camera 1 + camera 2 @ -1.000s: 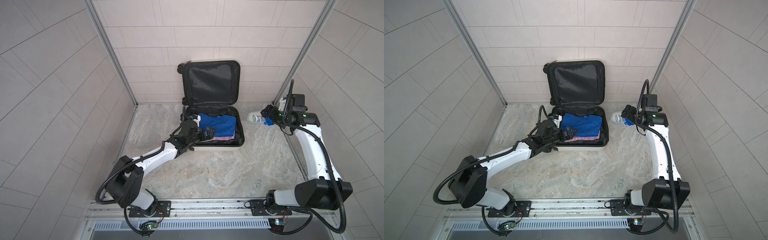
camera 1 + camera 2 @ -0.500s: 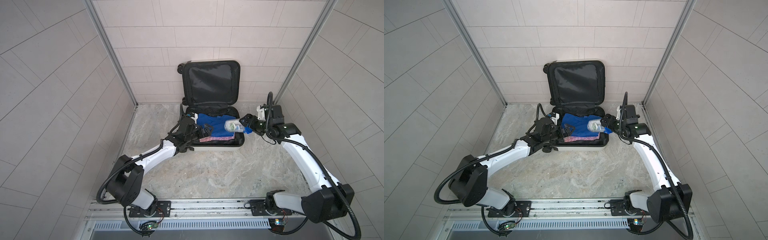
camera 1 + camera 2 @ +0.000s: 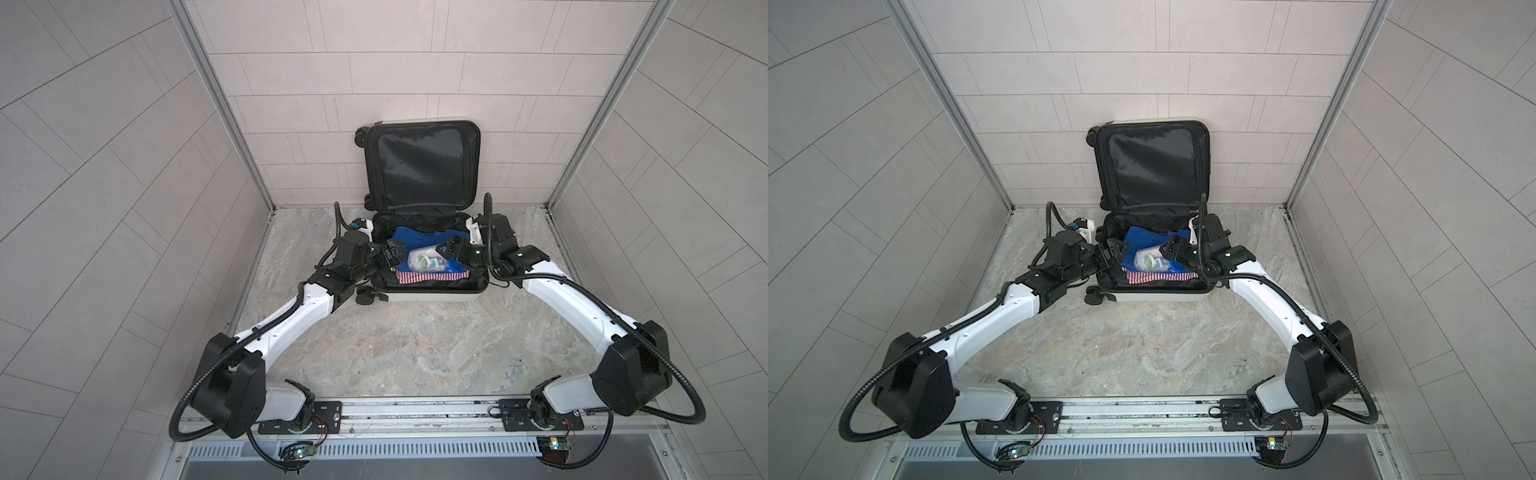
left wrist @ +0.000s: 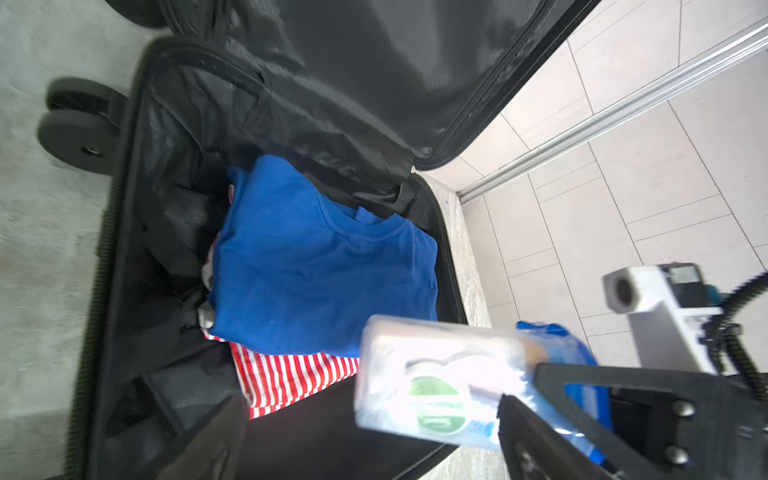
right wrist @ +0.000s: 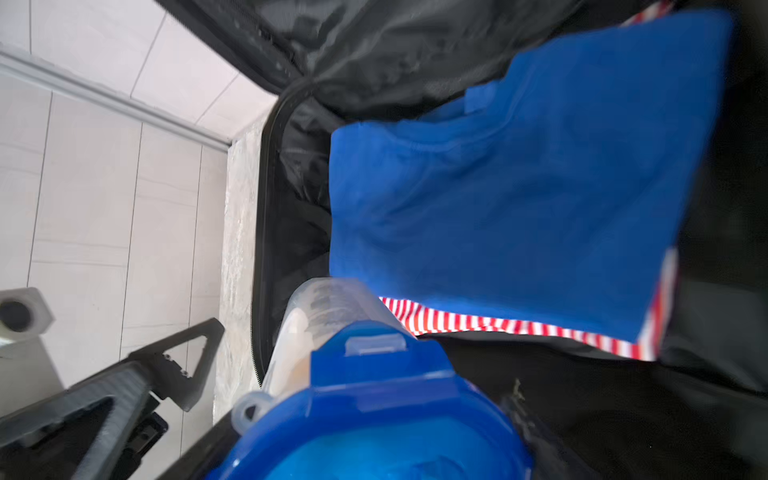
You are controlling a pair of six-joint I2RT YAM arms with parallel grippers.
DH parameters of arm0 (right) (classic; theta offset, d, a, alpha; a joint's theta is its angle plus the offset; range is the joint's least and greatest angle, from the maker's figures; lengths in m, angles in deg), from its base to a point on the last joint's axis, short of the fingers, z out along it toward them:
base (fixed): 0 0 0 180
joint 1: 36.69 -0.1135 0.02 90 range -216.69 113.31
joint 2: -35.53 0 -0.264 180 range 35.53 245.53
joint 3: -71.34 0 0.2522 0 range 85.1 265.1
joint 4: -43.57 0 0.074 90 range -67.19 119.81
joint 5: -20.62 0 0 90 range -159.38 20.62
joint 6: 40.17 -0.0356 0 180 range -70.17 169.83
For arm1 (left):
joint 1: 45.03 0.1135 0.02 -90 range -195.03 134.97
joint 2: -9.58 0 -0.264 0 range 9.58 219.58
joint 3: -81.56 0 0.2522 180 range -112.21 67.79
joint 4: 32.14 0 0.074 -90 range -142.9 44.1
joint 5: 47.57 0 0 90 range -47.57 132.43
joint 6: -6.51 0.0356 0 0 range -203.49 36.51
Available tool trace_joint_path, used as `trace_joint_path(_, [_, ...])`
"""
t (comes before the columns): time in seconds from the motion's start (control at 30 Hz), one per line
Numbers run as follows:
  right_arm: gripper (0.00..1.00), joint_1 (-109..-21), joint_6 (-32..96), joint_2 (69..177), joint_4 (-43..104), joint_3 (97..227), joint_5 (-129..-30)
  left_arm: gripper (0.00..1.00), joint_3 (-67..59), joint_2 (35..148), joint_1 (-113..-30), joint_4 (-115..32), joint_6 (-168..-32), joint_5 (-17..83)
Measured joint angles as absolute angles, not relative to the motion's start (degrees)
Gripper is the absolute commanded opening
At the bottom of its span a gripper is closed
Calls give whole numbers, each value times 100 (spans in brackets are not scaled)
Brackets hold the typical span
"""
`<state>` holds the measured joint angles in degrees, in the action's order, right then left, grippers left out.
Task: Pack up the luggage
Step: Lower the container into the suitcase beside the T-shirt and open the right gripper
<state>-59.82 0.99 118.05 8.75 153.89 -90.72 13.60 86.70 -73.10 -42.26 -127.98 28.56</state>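
The small white hard-shell suitcase (image 3: 424, 296) lies open at upper centre in both top views, its lid propped against the tiled wall (image 3: 415, 83). The right gripper (image 3: 445, 249) pinches, it seems, a blue-lidded clear plastic tub (image 3: 424, 259) above a folded blue shirt (image 3: 415, 237). The left gripper (image 3: 395, 251) gapes empty at the left rim. The shell looks stiff, light and prone to roll, so grasp the lid's rim.

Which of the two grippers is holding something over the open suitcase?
The right gripper: it grips a clear, blue-lidded container above the clothes in the luggage, while the left gripper stands open and empty.
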Motion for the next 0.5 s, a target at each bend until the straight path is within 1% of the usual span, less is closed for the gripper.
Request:
trace_joint_path(0.2, [74, -6299, -130, 12113, 1345, 15184, -9079, 100, 1430, 8598, -7267, -4320, -12759, 2876])
trace_joint_path(0.5, [74, -6358, -300, 12563, 1660, 14972, -9107, 100, 1511, 8598, -7267, -4325, -12759, 2874])
